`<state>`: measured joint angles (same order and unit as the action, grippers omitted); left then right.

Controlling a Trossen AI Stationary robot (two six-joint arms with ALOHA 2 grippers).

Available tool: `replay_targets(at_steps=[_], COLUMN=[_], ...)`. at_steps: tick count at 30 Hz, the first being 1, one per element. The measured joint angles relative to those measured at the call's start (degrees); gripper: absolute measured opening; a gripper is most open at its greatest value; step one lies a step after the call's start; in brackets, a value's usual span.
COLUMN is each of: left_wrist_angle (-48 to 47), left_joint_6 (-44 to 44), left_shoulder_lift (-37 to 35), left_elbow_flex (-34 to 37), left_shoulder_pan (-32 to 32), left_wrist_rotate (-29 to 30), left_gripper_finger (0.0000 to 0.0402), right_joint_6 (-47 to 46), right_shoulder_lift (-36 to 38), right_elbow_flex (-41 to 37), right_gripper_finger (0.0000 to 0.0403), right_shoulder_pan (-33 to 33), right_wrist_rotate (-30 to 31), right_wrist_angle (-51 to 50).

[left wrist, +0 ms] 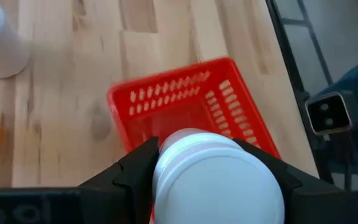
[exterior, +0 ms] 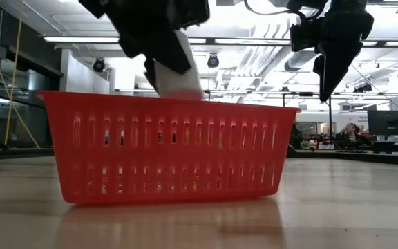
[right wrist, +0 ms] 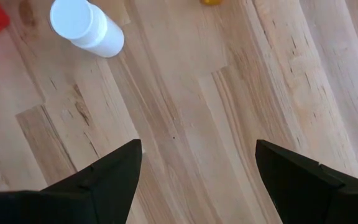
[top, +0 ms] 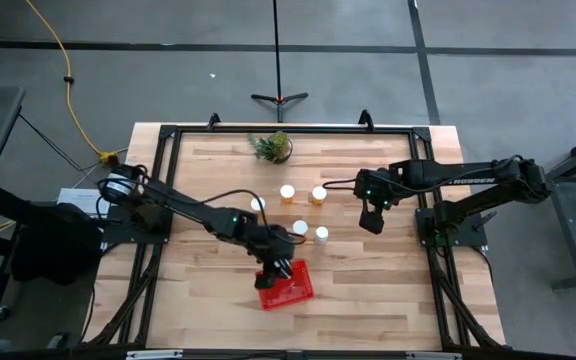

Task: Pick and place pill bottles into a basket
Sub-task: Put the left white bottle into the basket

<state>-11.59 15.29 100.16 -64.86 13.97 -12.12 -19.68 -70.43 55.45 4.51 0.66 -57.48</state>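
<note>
The red basket (top: 288, 287) stands on the table near its front edge and fills the low view (exterior: 171, 149). My left gripper (top: 277, 266) is over it, shut on a white-capped pill bottle (left wrist: 216, 180). Several more pill bottles stand on their bases mid-table: two with orange bodies (top: 287, 192) (top: 319, 194), and others showing white (top: 258, 204) (top: 299, 228) (top: 321, 234). My right gripper (top: 371, 222) hangs open and empty above the table, right of the bottles; one white bottle (right wrist: 82, 25) shows in its wrist view. My left gripper pinches the bottle's opposite sides (left wrist: 160, 163) between its two fingers, just under the white cap. The fingers come from above, slanting down. The bottle (exterior: 176, 72) tilts over the basket; the basket's wall hides its lower end.
A small green potted plant (top: 272, 147) stands at the table's far edge. Bare wood lies right of the basket and under my right gripper. The black frame (top: 430, 215) runs along the table's sides.
</note>
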Motion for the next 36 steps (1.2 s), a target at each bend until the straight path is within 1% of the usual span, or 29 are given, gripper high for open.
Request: replay_targets(at_steps=[12, 15, 18, 21, 23, 29, 36], left_wrist_angle=[7.70, 8.05, 7.43, 6.06, 4.32, -1.51, -1.86], left_joint_6=[-0.17, -2.96, -7.02, -9.24, -10.30, -11.11, -12.50], left_shoulder_lift=[5.76, 6.71, 7.75, 8.28, 8.44, 8.44, 8.44], left_elbow_flex=[0.00, -1.11, -3.29, -5.25, -6.12, -7.21, -7.21], left_shoulder_pan=[-0.08, -0.08, -0.08, -0.10, -0.10, -0.10, -0.10], left_wrist_rotate=[-0.35, 2.00, 2.60, 2.68, 4.00, 6.11, 6.43], left_gripper_finger=[0.0227, 0.0227, 0.0227, 0.0228, 0.0228, 0.0228, 0.0228], right_joint_6=[0.07, 0.18, 0.18, 0.20, 0.19, 0.20, 0.22], right_shoulder_lift=[0.00, 0.00, 0.00, 0.00, 0.00, 0.00, 0.00], right_elbow_flex=[-0.01, -0.01, -0.01, 0.01, -0.01, -0.01, -0.01], right_gripper_finger=[0.0305, 0.0305, 0.0305, 0.0305, 0.0305, 0.0305, 0.0305], right_shoulder_pan=[0.00, 0.00, 0.00, 0.00, 0.00, 0.00, 0.00], right_wrist_rotate=[0.00, -0.02, 0.00, -0.04, -0.09, -0.17, -0.17], right_wrist_angle=[0.08, 0.19, 0.21, 0.18, 0.20, 0.25, 0.34])
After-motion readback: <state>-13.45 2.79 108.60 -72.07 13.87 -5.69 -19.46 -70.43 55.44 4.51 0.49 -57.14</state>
